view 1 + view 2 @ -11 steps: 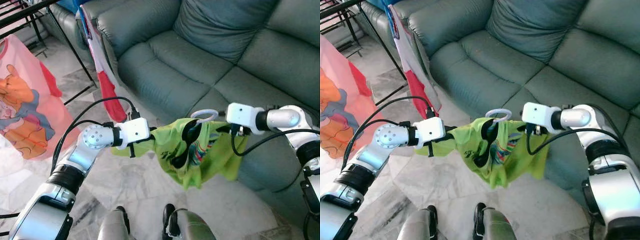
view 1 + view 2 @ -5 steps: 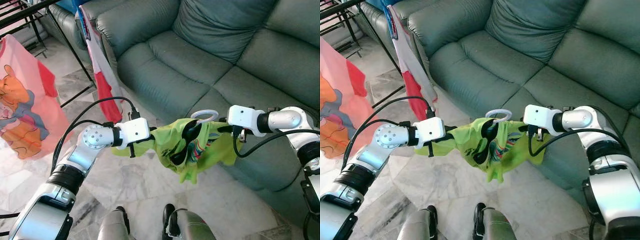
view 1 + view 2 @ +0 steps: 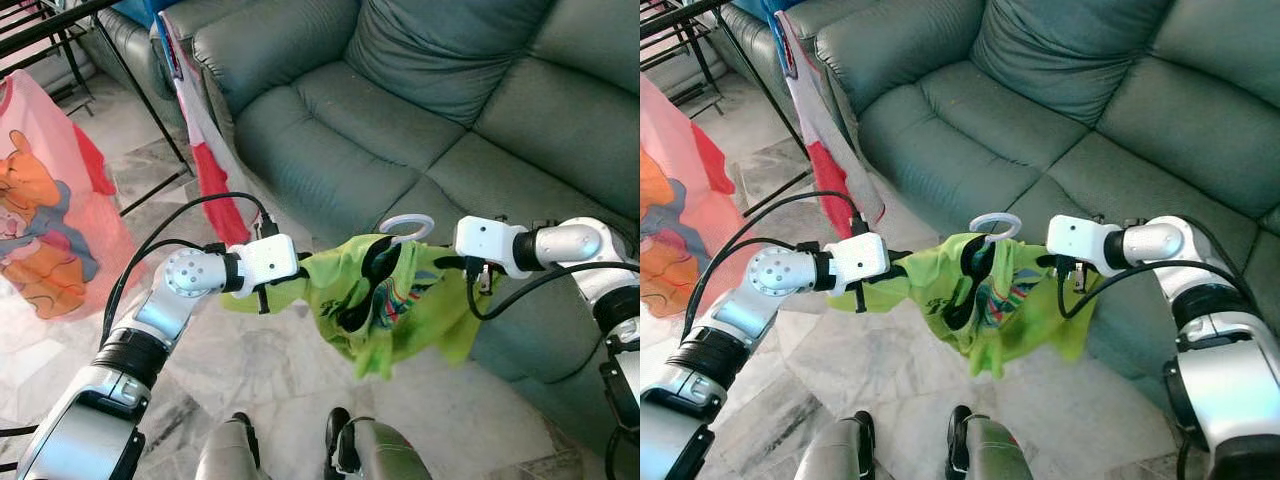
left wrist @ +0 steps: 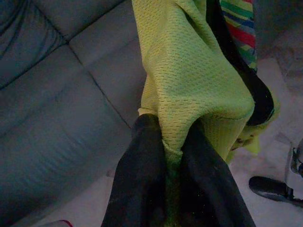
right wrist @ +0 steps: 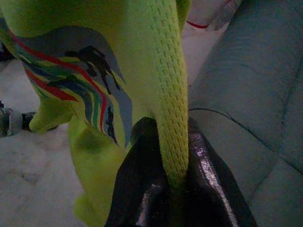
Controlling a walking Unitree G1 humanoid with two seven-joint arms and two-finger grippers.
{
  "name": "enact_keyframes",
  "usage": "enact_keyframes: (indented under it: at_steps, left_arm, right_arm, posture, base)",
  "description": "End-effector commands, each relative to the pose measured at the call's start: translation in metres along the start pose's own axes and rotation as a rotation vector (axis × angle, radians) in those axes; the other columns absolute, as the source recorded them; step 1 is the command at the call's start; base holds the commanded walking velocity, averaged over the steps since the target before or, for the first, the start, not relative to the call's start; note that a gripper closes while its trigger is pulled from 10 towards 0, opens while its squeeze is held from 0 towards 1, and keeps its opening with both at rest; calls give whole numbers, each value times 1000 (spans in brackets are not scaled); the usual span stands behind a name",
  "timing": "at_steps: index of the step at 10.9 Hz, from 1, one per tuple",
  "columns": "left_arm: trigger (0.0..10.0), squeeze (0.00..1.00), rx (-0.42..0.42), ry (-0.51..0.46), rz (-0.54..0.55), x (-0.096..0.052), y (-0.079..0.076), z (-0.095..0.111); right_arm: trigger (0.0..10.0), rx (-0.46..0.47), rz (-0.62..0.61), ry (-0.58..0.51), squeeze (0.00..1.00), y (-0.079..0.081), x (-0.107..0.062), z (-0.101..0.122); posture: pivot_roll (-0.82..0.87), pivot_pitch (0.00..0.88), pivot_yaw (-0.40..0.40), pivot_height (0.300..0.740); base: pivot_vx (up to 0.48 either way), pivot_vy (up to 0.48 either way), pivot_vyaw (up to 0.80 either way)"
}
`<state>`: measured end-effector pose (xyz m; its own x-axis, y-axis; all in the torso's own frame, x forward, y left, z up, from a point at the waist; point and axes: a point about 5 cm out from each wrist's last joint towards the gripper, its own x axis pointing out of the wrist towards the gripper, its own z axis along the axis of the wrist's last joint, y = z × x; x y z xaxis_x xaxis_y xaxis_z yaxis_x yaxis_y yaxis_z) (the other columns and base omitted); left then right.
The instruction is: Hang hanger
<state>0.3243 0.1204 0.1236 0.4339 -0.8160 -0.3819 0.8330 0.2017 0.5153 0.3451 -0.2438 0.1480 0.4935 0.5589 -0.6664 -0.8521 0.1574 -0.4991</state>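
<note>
Centre of frame: a lime shirt [image 3: 385, 305] on a white hanger [image 3: 405, 226] hangs stretched between both arms, above the tiled floor [image 3: 250, 350] in front of a grey-green sofa [image 3: 400, 110]. The left gripper [image 4: 170, 156] is pinched closed on one shirt end. The right gripper [image 5: 173, 184] is pinched closed on the other. A pink garment [image 3: 45, 220] hangs at the left edge.

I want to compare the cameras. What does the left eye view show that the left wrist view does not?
Left eye view alone: the white hanger hook, the right hand, the pink garment and the drying rack.
Left wrist view alone: the left hand close up, its black fingers pinching the mesh fabric.
Both: the green shirt, the sofa and the marble floor.
</note>
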Motion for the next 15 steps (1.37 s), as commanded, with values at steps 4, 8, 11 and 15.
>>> enact_keyframes:
  at_steps: [4, 8, 11, 15]
  left_arm:
    - [10000, 1000, 15, 40, 115, 1, 15, -2]
    - [10000, 1000, 67, 39, 295, -5, 33, -2]
    - [10000, 1000, 91, 33, 406, -11, 48, 1]
    - [10000, 1000, 69, 48, 449, -15, 53, -2]
  right_arm:
    - [0, 31, -35, -17, 0, 1, 0, -3]
    - [0, 23, -199, -46, 0, 2, 19, 5]
    - [0, 43, -301, -169, 0, 5, 48, 31]
    - [0, 54, -286, -256, 0, 11, 79, 65]
  posture:
    - [-104, 192, -31, 740]
    - [-105, 191, -24, 740]
    - [-89, 193, -16, 740]
    - [-72, 197, -20, 740]
  base:
    - [0, 0, 0]
    - [0, 0, 0]
    - [0, 0, 0]
    - [0, 0, 0]
